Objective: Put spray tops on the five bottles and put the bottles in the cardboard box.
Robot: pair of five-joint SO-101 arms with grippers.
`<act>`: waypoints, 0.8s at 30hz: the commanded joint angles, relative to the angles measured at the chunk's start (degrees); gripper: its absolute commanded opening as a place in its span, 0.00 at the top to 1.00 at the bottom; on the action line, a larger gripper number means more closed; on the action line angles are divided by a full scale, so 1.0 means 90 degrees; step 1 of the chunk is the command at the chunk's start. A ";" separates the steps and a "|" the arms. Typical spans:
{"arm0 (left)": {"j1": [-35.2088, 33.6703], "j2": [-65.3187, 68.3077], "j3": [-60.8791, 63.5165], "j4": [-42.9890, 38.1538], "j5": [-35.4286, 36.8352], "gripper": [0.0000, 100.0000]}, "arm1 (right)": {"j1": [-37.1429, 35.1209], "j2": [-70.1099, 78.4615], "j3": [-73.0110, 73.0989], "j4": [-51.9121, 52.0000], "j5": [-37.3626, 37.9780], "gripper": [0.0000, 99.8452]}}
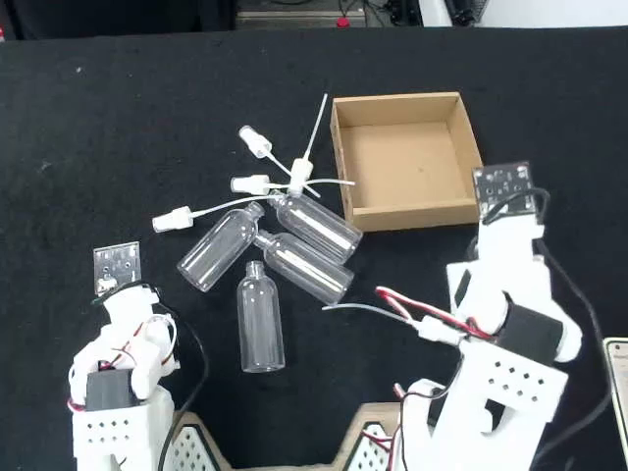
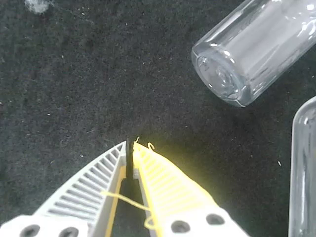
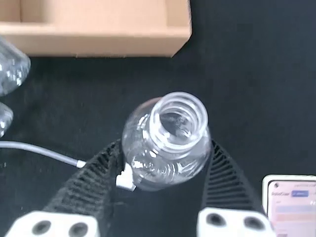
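Bottles (image 1: 304, 267) lie four together on the black bench (image 1: 118, 118), all on their sides and uncapped, between the left arm and the cardboard box (image 1: 412, 214). Two of them lie side by side and seem to touch. A fifth bottle (image 3: 165, 138) stands upright with its open neck up, gripped around its body by the right pincer (image 3: 163, 148), just in front of the box's near wall. The left pincer (image 2: 131, 146) is closed on nothing, its tips low over the bench near the base of one lying bottle (image 2: 232, 69). Four spray tops (image 1: 250, 183) lie loose beyond the bottles with their thin tubes crossing. One more spray top (image 1: 437, 332) lies beside the right pincer, its tube pointing toward the bottles. No bottle is in the box yet.

The bottles look like empty, thin-walled plastic. They should be light, smooth and round, so likely to roll when nudged and to slip or dent if squeezed hard. The best hold seems to be around the middle of the body, as the right pincer has it, which leaves the threaded neck free. A lying bottle probably wants a grip across its width. The tops are lighter still and their tubes look thin and bendy. A top is better taken by its white head, with the tube fed into the neck before the head is pressed or turned home.
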 commanded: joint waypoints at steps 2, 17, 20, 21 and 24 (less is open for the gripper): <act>-0.0015 -0.0049 0.0122 0.0010 -0.0049 0.97 | 0.0137 -0.0317 0.0308 0.0049 -0.0264 0.86; -0.1968 -0.0049 -0.2613 -0.1045 -0.2735 0.97 | 0.0313 -0.0347 0.0337 0.0244 -0.0352 0.86; -0.2134 -0.0049 -0.2642 -0.1387 -0.2725 0.97 | 0.0332 -0.0347 0.0151 0.0361 -0.0352 0.86; -0.2144 -0.0049 -0.2642 -0.1475 -0.2725 0.97 | 0.0342 -0.0347 0.0063 0.0410 -0.0352 0.86; -0.2134 -0.0039 -0.2886 -0.1504 -0.2725 0.97 | 0.0313 -0.0347 -0.0230 0.0606 -0.0352 0.86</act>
